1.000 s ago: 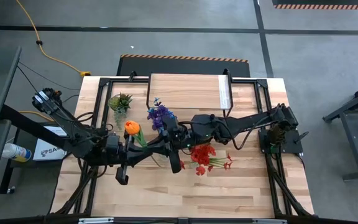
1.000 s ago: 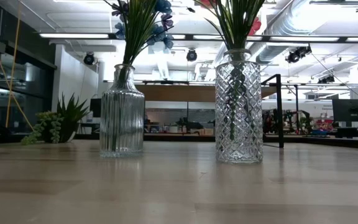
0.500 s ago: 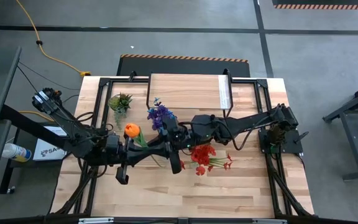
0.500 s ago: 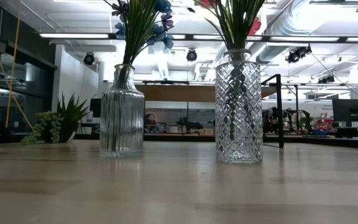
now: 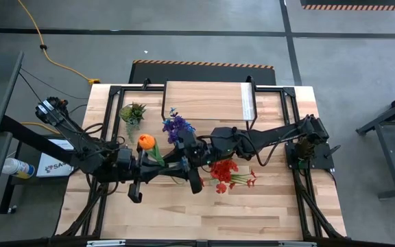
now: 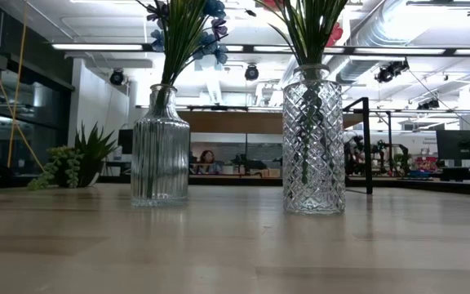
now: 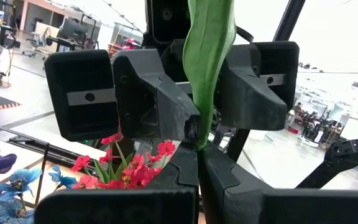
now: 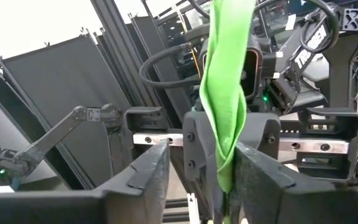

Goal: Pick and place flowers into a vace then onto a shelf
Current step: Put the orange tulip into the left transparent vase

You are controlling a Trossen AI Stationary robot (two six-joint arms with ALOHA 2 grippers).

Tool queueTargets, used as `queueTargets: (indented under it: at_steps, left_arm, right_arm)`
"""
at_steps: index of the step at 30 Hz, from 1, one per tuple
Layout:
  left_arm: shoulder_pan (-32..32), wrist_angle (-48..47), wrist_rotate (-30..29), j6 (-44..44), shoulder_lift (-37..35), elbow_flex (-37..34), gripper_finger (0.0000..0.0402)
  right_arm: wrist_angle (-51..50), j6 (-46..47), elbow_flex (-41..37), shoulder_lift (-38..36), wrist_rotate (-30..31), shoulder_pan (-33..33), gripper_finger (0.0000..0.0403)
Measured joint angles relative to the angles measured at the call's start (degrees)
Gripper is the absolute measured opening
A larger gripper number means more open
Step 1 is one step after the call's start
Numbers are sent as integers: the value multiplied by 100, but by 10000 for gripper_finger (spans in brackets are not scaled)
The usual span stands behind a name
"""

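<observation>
We see the large light plank tabletop (image 5: 266, 206) with the low light-wood shelf on thin dark legs (image 5: 204, 101) at its far edge. Both dark arms meet over the table's middle. In the low view two glass vases stand apart on the planks: a tall diamond-cut clear vase (image 6: 312, 140) with red-bloomed flowers (image 5: 223, 171), and a ribbed clear vase (image 6: 160, 145) with purple and blue flowers (image 5: 177, 126). A small green spiky potted plant (image 5: 132, 112) sits near the table's far left corner.

Our left gripper (image 7: 199, 144) is clamped tight on the broad green leaf and stem of the orange-bloomed flower (image 5: 145, 141), which rises between its fingers; the bloom shows above the table just left of centre, between the plant and the red flowers. Our right gripper (image 8: 199, 169) faces it from the other side, its fingers (image 8: 146, 168) standing partly apart on either side of the same green leaf, not pressing it.
</observation>
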Motion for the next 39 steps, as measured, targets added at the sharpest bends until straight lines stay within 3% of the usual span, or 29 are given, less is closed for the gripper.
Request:
queueTargets:
  at_steps: [8,28,39]
  left_arm:
    - [-175,34,-94,-17,0,0,30]
    - [-1424,38,-1759,154,-2,7,30]
    - [-1615,-144,-2117,175,93,7,30]
  right_arm:
    - [-13,58,0,1,-406,-112,191]
    - [42,147,-4,-89,-711,-313,193]
    - [-234,-654,-4,-756,-1332,-313,193]
